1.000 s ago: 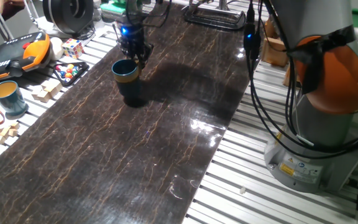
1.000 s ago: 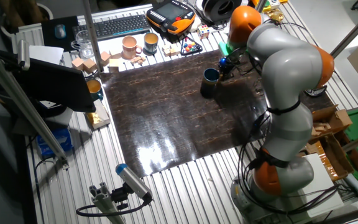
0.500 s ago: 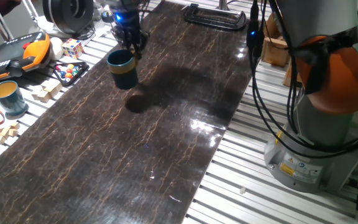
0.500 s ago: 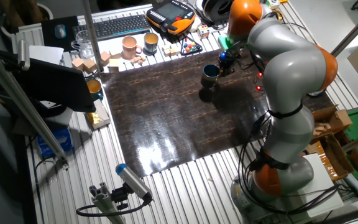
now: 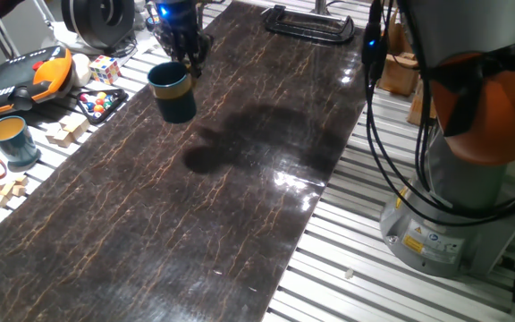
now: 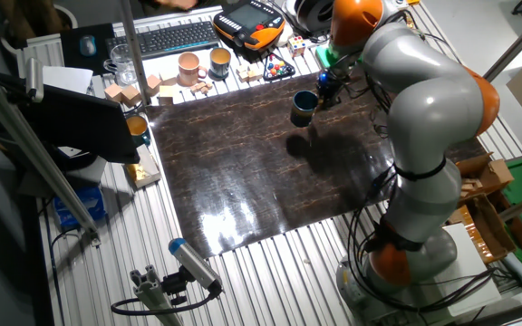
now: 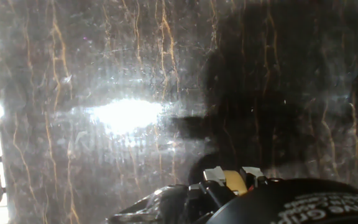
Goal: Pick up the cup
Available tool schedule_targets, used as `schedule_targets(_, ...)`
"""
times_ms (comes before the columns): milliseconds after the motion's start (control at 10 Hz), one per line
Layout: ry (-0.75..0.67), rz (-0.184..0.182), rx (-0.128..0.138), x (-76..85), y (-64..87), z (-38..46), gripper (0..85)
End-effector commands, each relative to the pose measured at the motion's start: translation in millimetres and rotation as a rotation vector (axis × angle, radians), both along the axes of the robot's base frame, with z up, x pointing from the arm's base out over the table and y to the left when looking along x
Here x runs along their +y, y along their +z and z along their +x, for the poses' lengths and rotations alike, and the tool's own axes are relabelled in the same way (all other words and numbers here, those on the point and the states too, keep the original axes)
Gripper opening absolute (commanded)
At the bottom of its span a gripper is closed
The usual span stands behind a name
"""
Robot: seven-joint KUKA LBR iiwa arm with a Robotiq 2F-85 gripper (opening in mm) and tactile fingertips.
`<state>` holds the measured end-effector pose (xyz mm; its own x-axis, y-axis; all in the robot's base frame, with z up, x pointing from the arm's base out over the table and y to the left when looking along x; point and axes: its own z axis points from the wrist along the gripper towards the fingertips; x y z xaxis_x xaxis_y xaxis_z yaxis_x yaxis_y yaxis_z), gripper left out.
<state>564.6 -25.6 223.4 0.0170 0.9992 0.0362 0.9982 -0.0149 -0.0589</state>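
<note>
Above the counter's far left corner the gripper [image 5: 189,55] pinches the cup [image 5: 172,91] by its tan handle; glossy, rigid, probably light but slippery and breakable.

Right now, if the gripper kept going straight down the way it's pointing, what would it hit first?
The gripper points down with the cup clamped at the handle and lifted. Going straight on, the cup's base would likely meet the dark marble-patterned tabletop first; nothing else appears below it, though the gap is hard to judge.

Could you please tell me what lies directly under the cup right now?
Nothing touches it below: the cup, clamped by the end effector, hangs above the dark tabletop. Its underside is hidden.
</note>
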Motion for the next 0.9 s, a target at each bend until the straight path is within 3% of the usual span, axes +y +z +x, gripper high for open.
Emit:
schedule_targets(0,0.011,-0.006,-0.004,0.4,2.1,-2.4,1.0)
schedule_targets(300,0.043,-0.006,-0.011,0.3,9.5,-11.4,1.0)
schedule_targets(800,0.065,0.0,-0.009,-4.7,12.4,-13.4,1.0)
